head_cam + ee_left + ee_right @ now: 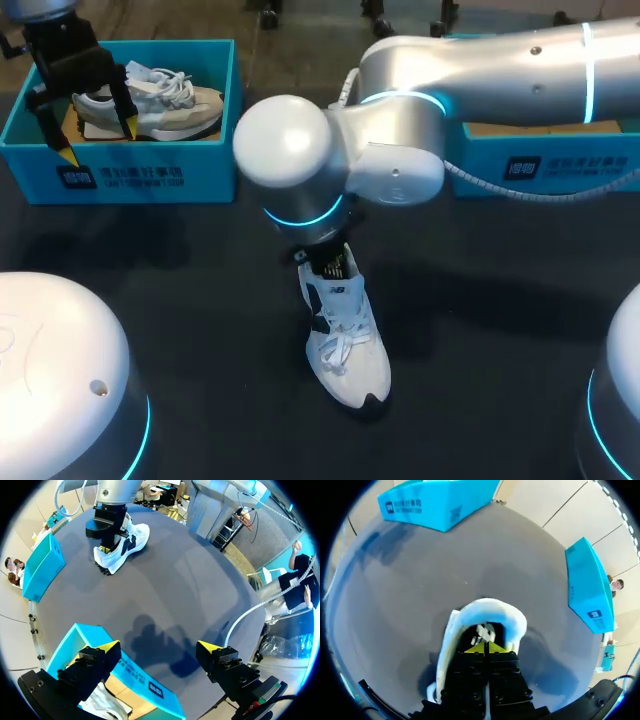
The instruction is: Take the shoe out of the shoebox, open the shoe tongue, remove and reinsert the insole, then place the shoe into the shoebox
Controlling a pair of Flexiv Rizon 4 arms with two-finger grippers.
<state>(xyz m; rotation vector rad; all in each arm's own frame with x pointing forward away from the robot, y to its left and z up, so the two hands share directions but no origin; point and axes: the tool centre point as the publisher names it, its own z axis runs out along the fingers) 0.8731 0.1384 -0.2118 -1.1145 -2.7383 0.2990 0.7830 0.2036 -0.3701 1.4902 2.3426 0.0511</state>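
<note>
The white shoe point(345, 345), light and soft-walled, stands on the table point(480, 380). The right gripper point(485, 647) has its fingers together inside the collar, whose padded rim curves around them. The floppy insole probably wants pinching at its edge. The left gripper point(159, 648) is spread wide over the shoebox point(145, 680) wall.

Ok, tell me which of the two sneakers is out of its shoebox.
The white sneaker with navy trim, on the dark table with the right gripper in its opening. The beige-and-white sneaker lies inside the left-hand blue shoebox.
</note>
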